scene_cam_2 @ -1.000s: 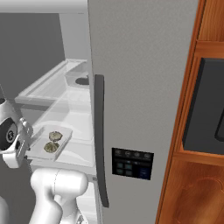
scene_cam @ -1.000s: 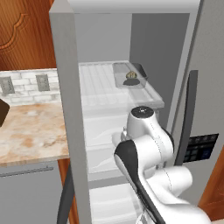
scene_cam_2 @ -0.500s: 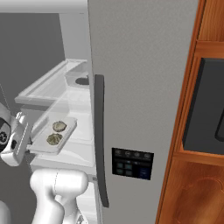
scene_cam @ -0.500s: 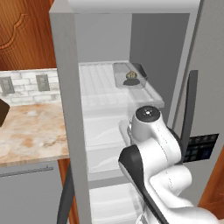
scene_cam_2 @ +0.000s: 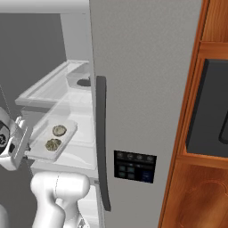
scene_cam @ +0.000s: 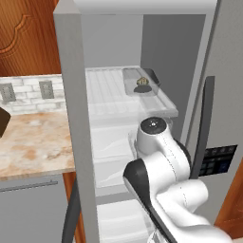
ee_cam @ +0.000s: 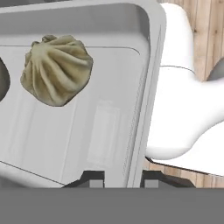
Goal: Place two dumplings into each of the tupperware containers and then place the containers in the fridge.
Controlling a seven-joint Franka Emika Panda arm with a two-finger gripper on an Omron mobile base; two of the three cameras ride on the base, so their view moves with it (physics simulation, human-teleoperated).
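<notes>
A marbled beige countertop (scene_cam: 33,142) is seen at left, backed by a white tiled wall (scene_cam: 28,88) with two outlets. Brown wooden cabinets (scene_cam_2: 213,26) are seen at right, enclosing a dark recessed appliance (scene_cam_2: 207,116).

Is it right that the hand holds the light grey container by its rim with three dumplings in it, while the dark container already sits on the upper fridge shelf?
Not quite: the light grey container holds two dumplings, not three, as the right base view shows. The rest stands: the hand grips its rim, and the dark container sits on the upper fridge shelf.
</notes>
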